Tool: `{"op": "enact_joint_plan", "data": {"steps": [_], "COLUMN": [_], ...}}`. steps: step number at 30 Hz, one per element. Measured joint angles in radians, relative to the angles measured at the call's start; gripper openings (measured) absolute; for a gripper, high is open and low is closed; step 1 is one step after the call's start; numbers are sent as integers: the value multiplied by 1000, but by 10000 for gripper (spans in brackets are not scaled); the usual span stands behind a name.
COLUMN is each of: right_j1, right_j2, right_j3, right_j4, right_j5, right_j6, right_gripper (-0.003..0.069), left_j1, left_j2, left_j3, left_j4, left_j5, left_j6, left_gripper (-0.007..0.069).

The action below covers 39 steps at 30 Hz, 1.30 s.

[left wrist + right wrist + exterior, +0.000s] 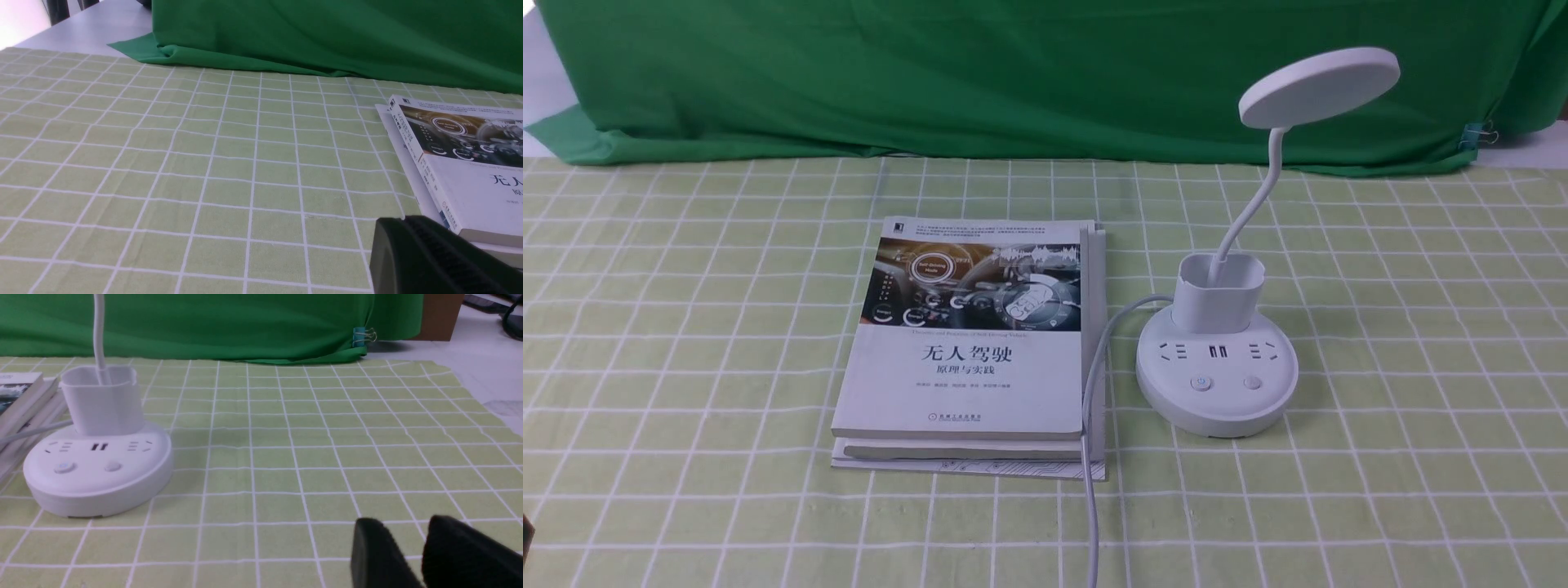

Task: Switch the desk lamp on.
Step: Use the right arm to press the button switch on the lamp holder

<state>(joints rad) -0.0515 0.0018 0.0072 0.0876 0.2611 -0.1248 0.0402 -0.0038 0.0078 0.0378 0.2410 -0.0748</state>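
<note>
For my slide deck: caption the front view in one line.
White desk lamp on a green checked tablecloth, right of stacked books, its cord trailing toward the camera.

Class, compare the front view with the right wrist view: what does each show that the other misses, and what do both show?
Only the front view shows the desk lamp's disc head and the top book's full cover. Only the right wrist view shows the right hand, open and holding nothing, and a brown box beyond the cloth. Both show the lamp's base with two buttons, its cup holder, the checked cloth and the green backdrop.
</note>
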Motion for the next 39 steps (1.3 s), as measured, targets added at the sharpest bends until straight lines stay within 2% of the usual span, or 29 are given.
{"op": "enact_joint_plan", "data": {"steps": [36,39], "right_j1": [0,0], "right_j2": [0,0], "right_j3": [0,0], "right_j4": [0,26], "right_j5": [-10,-54], "right_j6": [0,69], "right_gripper": [242,244], "left_j1": [0,0], "left_j2": [0,0], "left_j3": [0,0], "left_j4": [0,0], "left_j5": [-1,-1], "left_j6": [0,0], "left_gripper": [3,3]}}
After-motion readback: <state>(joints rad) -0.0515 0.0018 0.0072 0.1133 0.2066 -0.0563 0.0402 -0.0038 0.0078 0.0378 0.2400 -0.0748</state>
